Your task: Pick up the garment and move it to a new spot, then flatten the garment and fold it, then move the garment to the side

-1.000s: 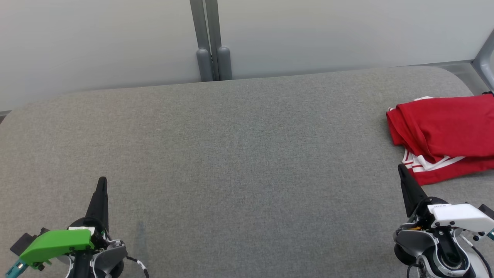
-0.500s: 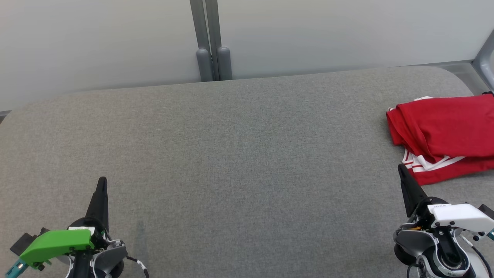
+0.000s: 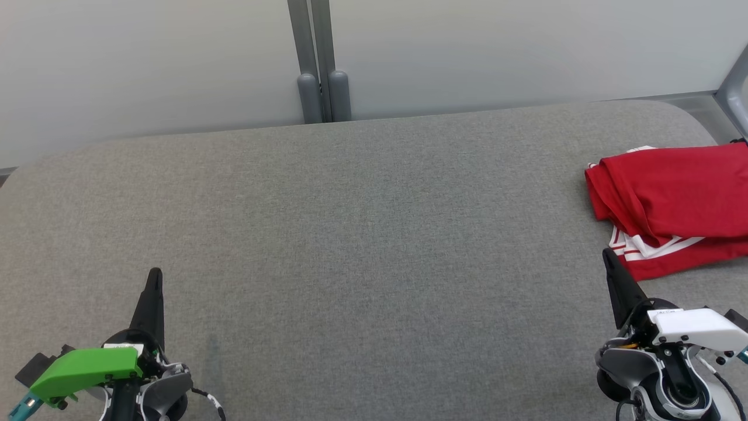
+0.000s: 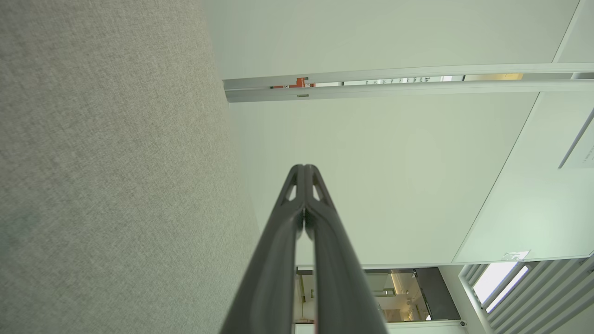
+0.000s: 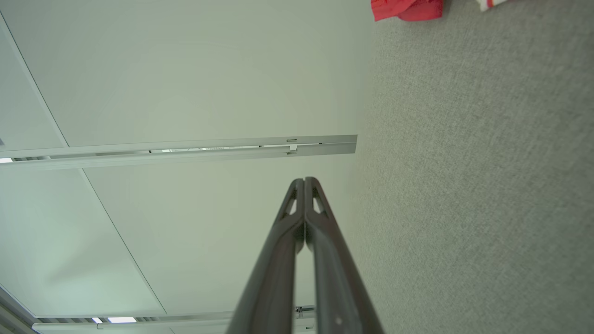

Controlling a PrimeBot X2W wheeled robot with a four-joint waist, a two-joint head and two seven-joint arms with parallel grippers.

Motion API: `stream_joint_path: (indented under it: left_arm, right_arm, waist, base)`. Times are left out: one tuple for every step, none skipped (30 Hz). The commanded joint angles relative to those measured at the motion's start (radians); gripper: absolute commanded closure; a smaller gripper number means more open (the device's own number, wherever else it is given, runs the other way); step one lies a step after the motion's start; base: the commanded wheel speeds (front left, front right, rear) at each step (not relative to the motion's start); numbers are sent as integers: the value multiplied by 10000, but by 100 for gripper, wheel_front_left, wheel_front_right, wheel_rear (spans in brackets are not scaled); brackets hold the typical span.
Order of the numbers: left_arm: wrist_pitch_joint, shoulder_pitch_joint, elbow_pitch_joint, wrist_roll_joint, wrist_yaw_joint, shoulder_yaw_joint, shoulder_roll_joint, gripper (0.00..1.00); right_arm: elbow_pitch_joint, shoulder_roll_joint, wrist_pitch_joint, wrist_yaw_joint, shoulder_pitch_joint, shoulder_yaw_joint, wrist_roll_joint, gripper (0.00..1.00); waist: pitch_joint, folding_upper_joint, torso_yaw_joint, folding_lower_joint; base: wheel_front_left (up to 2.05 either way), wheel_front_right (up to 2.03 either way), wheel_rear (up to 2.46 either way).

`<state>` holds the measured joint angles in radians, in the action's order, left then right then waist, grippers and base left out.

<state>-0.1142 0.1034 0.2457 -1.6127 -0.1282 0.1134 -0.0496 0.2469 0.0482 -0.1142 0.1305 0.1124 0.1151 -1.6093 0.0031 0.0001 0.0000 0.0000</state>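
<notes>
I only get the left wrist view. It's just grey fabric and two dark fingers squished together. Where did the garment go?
Observer: The head view has it. The red garment lies loosely folded at the far right of the grey cushion, on the opposite side from your left gripper.
Operator: Is the other hand holding it?
Observer: No. The right gripper is shut with nothing in it. In its own wrist view the garment sits well beyond the fingertips.
Operator: Is it red all over?
Observer: Mostly. White stripes show on the lower layer, near the front edge.
</notes>
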Motion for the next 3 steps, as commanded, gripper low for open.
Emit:
stream_joint_path:
  left_arm:
    - [-34,108,-17,-5,-53,28,-4,100]
    - [-34,108,-17,-5,-53,28,-4,100]
    - [-34,108,-17,-5,-53,28,-4,100]
  right_arm:
    - [-56,12,-33,4,-87,12,-68,100]
    - [-56,12,-33,4,-87,12,-68,100]
    - [-57,12,-33,4,-87,12,-68,100]
  waist:
    - [0,-1,0,0]
    - [0,-1,0,0]
    - [0,-1,0,0]
  base:
    - [0,0,0]
    - [0,0,0]
    - [0,0,0]
